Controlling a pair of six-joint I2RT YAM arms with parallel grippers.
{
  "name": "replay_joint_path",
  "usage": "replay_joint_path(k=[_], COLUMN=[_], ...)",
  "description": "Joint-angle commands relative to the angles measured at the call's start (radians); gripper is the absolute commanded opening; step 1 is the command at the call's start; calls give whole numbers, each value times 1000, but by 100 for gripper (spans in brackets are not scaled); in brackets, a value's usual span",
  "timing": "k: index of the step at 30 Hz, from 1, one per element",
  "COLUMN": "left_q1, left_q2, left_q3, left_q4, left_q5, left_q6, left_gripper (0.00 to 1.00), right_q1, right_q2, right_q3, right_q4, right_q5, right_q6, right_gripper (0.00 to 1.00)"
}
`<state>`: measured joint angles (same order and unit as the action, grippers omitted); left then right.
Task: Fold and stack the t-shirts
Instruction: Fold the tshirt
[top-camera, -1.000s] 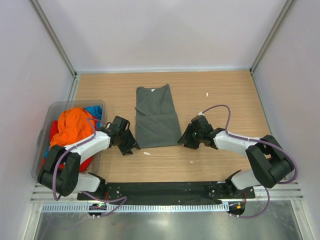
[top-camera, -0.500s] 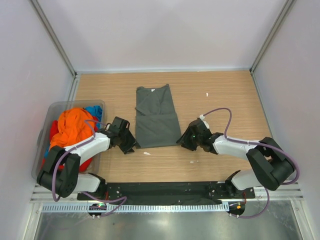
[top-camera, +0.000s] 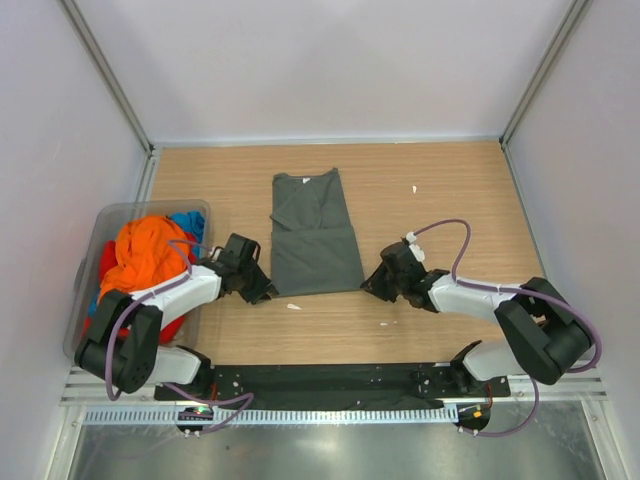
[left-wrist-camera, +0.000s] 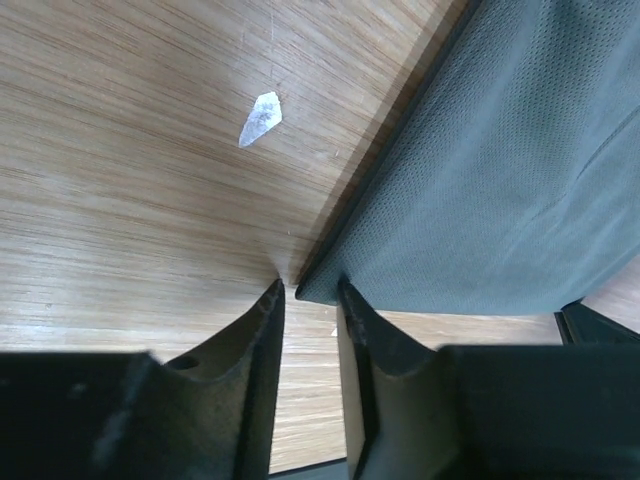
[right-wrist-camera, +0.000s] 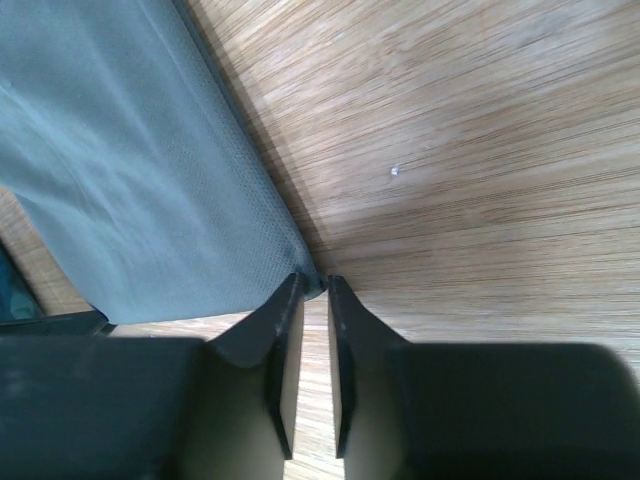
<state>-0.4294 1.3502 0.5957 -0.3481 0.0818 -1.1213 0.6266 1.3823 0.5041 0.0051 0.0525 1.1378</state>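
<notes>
A dark grey-green t-shirt (top-camera: 312, 235) lies folded lengthwise on the wooden table, collar at the far end. My left gripper (top-camera: 268, 290) is low at its near left corner. In the left wrist view the jaws (left-wrist-camera: 308, 290) stand a little apart, and the corner of the shirt (left-wrist-camera: 500, 150) sits between their tips. My right gripper (top-camera: 368, 287) is at the near right corner. There the tips (right-wrist-camera: 315, 282) pinch the corner of the shirt (right-wrist-camera: 130, 170). Orange (top-camera: 140, 255), red (top-camera: 105, 262) and blue (top-camera: 188, 225) t-shirts are bunched in the bin.
The translucent grey plastic bin (top-camera: 150, 206) stands at the left, beside my left arm. Small white scraps (top-camera: 293, 306) (top-camera: 415, 188) lie on the wood; one (left-wrist-camera: 260, 118) shows in the left wrist view. Grey walls close in the table on three sides.
Both grippers have stayed at the shirt's near corners, and both jaws have narrowed. The shirt has not moved.
</notes>
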Motion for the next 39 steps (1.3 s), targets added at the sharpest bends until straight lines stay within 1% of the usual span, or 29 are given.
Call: replay_joint_path(k=[1, 2, 4, 5, 6, 8, 11, 12, 15, 16, 17, 18, 20, 22, 23, 26, 31, 34, 39], left_q1=[-3, -5, -8, -11, -9, -11, -11, -11, -17, -19, -20, -22, -22, -23, -23, -23, -23, -23, -25], left_q2=[21, 21, 23, 23, 24, 21, 17, 12, -23, -35, -49, -72, -95, -130, -143, -154, -96, -65, -31], left_q3=[-20, -19, -16, -14, -13, -10, 13, 19, 23, 23, 27, 29, 53, 59, 58, 18, -56, -60, -47], left_q4=[11, 12, 14, 15, 15, 11, -41, -54, -91, -115, -130, -149, -216, -253, -253, -201, -46, -19, -28], left_q5=[-57, -57, -57, -57, -57, -57, -76, -76, -76, -74, -105, -112, -152, -171, -166, -122, -48, -42, -66], left_q6=[0, -2, -2, -2, -2, 5, 29, 41, 54, 63, 70, 78, 109, 129, 127, 85, 20, -6, -9], left_gripper=[27, 23, 20, 17, 14, 8, 1, 0, 0, 0, 4, 12, 33, 38, 43, 44, 39, 38, 36], right_q1=[4, 4, 5, 5, 8, 15, 39, 48, 110, 120, 143, 151, 172, 182, 185, 196, 219, 222, 223], right_q2=[-14, -14, -17, -20, -25, -32, -54, -60, -80, -83, -94, -98, -118, -127, -131, -129, -120, -129, -150], right_q3=[-29, -32, -33, -36, -38, -41, -45, -47, -55, -59, -73, -82, -102, -110, -111, -105, -96, -102, -113], right_q4=[-11, -11, -10, -10, 18, 18, 9, 6, 1, -26, -27, -25, -25, -25, -24, -22, -20, -22, -27], right_q5=[72, 70, 70, 69, 70, 75, 90, 95, 134, 141, 147, 159, 171, 185, 187, 188, 191, 190, 201], right_q6=[0, -1, -1, -3, -4, -7, -3, 2, 25, 36, 45, 56, 80, 94, 96, 96, 96, 99, 100], right_gripper=[19, 15, 10, 4, 1, 1, 1, 1, 1, 1, 1, 1, 1, 1, 1, 1, 1, 1, 1])
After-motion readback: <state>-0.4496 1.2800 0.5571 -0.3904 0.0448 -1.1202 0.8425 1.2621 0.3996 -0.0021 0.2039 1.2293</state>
